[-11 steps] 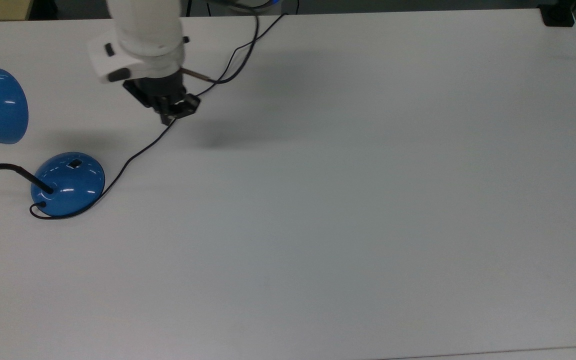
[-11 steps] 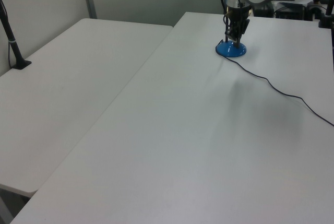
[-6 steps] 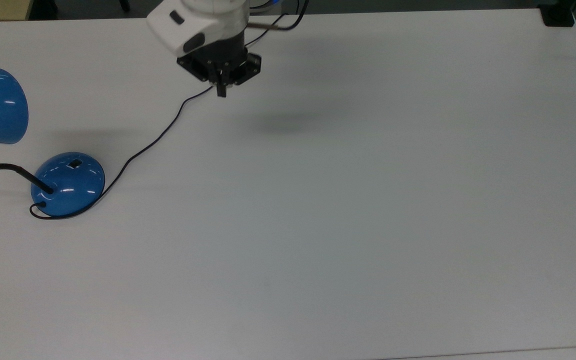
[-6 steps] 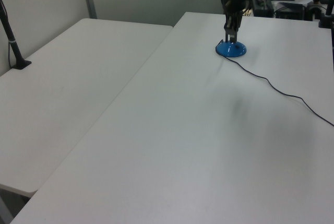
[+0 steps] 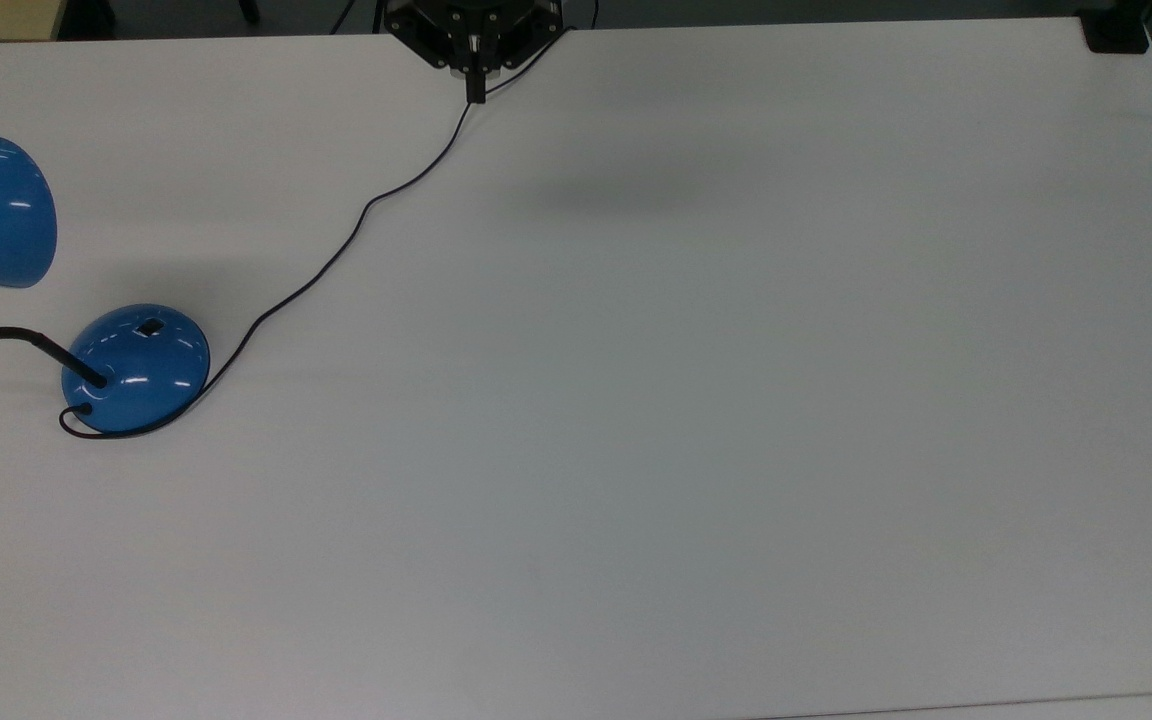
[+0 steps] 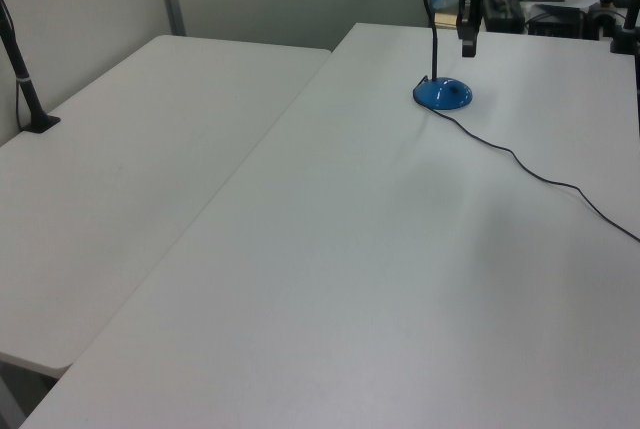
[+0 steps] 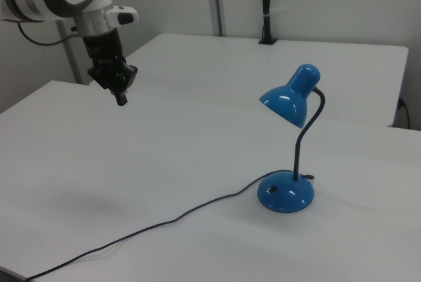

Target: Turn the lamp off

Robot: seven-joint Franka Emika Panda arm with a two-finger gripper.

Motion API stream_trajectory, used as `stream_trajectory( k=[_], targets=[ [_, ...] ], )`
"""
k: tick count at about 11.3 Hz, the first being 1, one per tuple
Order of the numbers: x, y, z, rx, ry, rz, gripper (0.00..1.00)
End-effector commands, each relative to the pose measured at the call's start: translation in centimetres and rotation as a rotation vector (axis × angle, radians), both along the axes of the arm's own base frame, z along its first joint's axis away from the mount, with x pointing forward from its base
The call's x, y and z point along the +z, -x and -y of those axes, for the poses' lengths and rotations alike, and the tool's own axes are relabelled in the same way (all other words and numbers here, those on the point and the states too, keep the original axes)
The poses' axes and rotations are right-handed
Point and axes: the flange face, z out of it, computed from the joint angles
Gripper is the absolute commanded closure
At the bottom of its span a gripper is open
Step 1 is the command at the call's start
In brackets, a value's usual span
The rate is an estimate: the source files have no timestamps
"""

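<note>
Your gripper [image 7: 122, 98] has its fingers pinched together on nothing, and it's hanging high above the table [image 5: 696, 400]. Over the last second it's pulled up and away from the lamp [image 7: 287, 157], ending near the top view's upper edge, well apart from it. The lamp stands at the top view's left, switch [image 5: 149, 326] on the base's dome. No glow from the shade [image 7: 285, 103], so I'd guess it's already off and you're retreating.
</note>
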Motion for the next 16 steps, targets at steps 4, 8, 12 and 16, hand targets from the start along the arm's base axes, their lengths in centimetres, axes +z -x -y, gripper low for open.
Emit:
stream_trajectory(
  k=[4,8,12,16],
  targets=[
    [1.4,1.4,0.3,0.018,-0.011,-0.011,0.96],
    [1.4,1.3,0.6,0.001,-0.013,-0.009,0.37],
    [1.4,1.3,0.5,0.003,-0.011,-0.007,0.00],
    [1.9,1.2,0.9,-0.002,-0.012,0.003,0.00]
  ],
)
